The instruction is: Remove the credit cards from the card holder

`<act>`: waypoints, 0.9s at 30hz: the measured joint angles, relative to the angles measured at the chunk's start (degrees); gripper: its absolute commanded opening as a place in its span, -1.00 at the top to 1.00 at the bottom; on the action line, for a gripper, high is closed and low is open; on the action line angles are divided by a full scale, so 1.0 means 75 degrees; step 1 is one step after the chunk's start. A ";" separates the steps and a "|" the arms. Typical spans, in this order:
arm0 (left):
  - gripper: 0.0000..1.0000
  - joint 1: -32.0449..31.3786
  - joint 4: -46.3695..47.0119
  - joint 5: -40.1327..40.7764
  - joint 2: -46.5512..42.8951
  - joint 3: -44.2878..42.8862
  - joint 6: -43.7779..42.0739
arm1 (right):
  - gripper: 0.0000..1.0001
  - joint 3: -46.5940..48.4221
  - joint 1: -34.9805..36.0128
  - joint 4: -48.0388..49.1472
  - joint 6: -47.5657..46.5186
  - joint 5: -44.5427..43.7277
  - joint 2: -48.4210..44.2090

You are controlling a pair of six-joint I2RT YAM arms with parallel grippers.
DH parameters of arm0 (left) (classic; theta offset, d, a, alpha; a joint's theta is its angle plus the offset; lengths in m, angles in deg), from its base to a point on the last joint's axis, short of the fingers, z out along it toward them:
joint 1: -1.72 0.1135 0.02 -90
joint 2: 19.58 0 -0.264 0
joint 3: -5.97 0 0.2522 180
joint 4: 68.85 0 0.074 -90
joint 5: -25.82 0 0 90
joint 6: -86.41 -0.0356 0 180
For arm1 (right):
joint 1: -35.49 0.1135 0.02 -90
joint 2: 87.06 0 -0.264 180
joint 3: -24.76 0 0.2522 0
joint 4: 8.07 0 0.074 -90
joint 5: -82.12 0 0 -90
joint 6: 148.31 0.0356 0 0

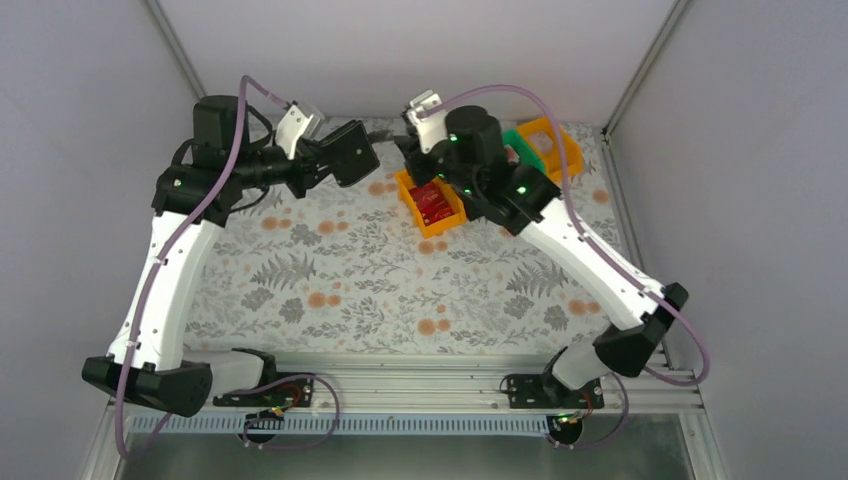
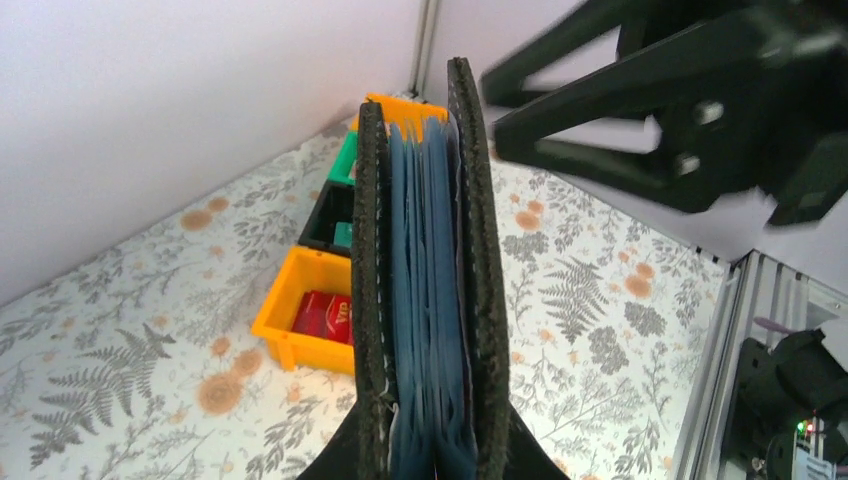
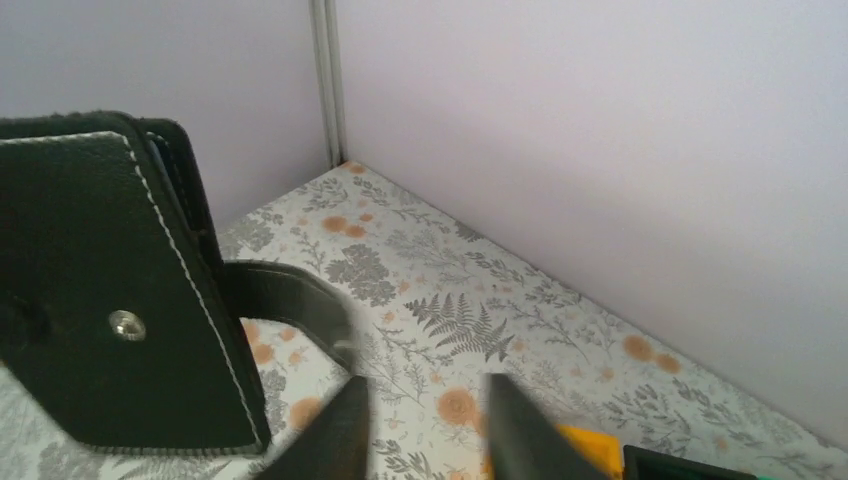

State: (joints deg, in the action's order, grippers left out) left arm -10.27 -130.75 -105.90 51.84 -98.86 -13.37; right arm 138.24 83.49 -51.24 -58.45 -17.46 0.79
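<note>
Cards point(image 2: 425, 300) sit packed edge-on inside the card holder point(image 2: 475, 260), which the left end effector point(image 2: 432, 462) clamps upright, clear of the worktop point(image 2: 150, 380). The right end effector point(image 3: 425, 440) hangs just beside the holder, fingers slightly parted, gripping nothing. This looks like the strap-opening step, with no card out yet. Next the right end effector must close on the holder so the left can let go. Left wrist view shows the blue card edges; right wrist view shows only the holder's black outside and snap point(image 3: 127, 323).
</note>
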 measured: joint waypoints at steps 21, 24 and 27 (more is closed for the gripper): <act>0.95 0.0128 -0.1784 -0.0717 -0.0154 -0.0903 -0.3066 | -0.88 -0.0886 -0.0799 0.1276 -0.0216 0.6155 -0.0877; 0.95 0.0128 -0.2221 -0.1297 -0.0259 -0.0918 -0.3917 | -0.83 -0.0644 -0.0950 0.0836 -0.0399 0.6747 -0.0539; 0.95 0.0128 -0.2649 -0.1714 -0.0405 -0.0918 -0.4663 | -0.56 -0.0629 -0.1011 0.0522 -0.0632 0.7271 -0.0554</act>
State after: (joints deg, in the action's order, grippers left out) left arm -9.31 -150.62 -118.75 48.80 -105.74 -48.35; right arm 133.52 75.91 -47.33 -63.19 37.07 -3.36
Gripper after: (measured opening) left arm 0.111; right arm 0.893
